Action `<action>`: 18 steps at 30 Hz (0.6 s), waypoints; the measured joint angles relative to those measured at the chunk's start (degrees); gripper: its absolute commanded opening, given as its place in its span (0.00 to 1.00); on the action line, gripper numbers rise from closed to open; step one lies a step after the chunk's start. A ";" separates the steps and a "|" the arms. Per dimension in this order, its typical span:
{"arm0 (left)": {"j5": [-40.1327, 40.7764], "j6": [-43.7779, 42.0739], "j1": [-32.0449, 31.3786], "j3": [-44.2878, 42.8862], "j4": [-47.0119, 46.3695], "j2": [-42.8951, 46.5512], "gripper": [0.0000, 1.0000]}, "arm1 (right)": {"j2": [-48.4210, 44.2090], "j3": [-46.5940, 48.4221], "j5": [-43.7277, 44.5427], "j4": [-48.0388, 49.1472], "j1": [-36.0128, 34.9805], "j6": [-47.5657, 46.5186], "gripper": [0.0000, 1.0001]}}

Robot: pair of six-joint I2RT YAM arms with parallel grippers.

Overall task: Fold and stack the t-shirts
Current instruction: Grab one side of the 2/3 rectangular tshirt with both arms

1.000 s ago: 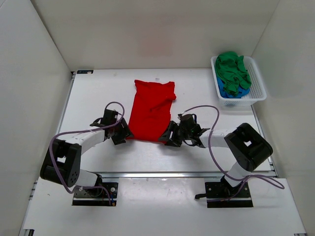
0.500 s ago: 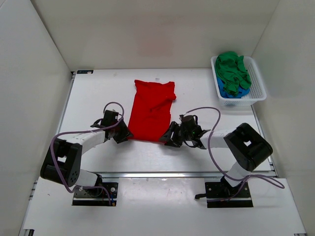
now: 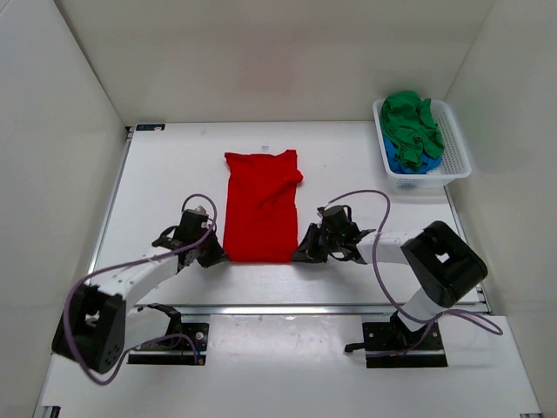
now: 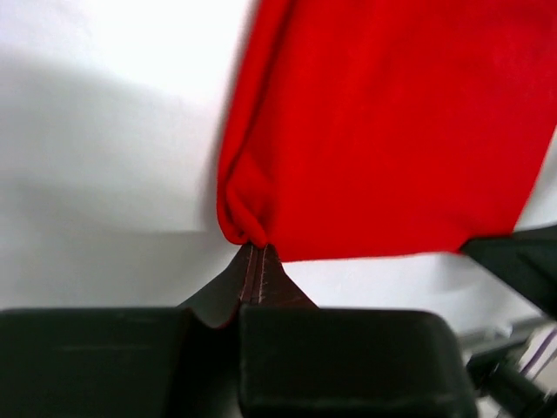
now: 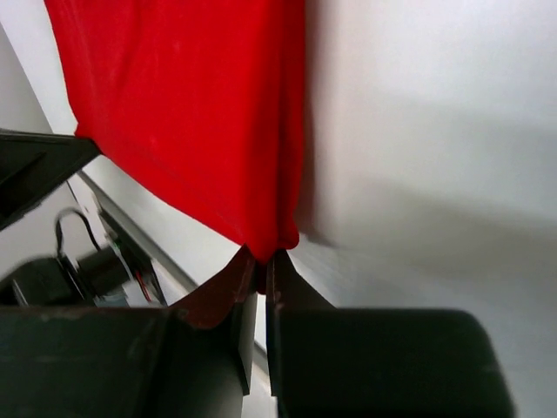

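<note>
The red t-shirt lies flat in the middle of the table as a long folded rectangle. My left gripper is shut on its near left corner; the left wrist view shows the cloth pinched at the closed fingertips. My right gripper is shut on the near right corner, with red cloth caught between its fingertips. A green t-shirt lies bunched on a blue one in the basket.
The white perforated basket stands at the far right of the table, by the right wall. White walls enclose the table on three sides. Both arms reach inward over the near half of the table.
Both grippers have closed on the red shirt's near corners. The shirt has shifted toward the near left and now lies squarer. The left arm's base link has swung outward and lower.
</note>
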State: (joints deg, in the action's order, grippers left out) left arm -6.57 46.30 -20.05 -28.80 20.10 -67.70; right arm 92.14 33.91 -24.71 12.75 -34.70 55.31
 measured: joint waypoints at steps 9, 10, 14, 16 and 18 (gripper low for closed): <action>-1.57 1.44 -4.90 6.95 10.10 19.78 0.00 | -13.97 -8.37 -2.12 -6.49 -3.23 -2.14 0.00; -1.84 1.73 -5.31 7.58 10.84 21.35 0.00 | -15.15 -9.05 -2.34 -6.73 -3.56 -2.25 0.00; -3.32 2.75 -5.66 10.58 12.68 26.05 0.00 | -16.72 -10.64 -3.72 -7.67 -3.48 -3.23 0.01; -3.87 2.93 -5.66 10.97 13.40 26.36 0.00 | -16.22 -10.19 -4.39 -8.55 -3.43 -4.46 0.00; -4.07 2.82 -5.55 10.69 13.57 25.79 0.00 | -15.67 -8.66 -4.76 -10.73 -3.32 -5.92 0.00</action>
State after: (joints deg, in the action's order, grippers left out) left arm -10.63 49.12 -25.61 -18.11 33.67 -41.91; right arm 76.47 25.26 -29.47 2.02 -38.02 49.39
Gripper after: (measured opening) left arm 0.015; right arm 0.031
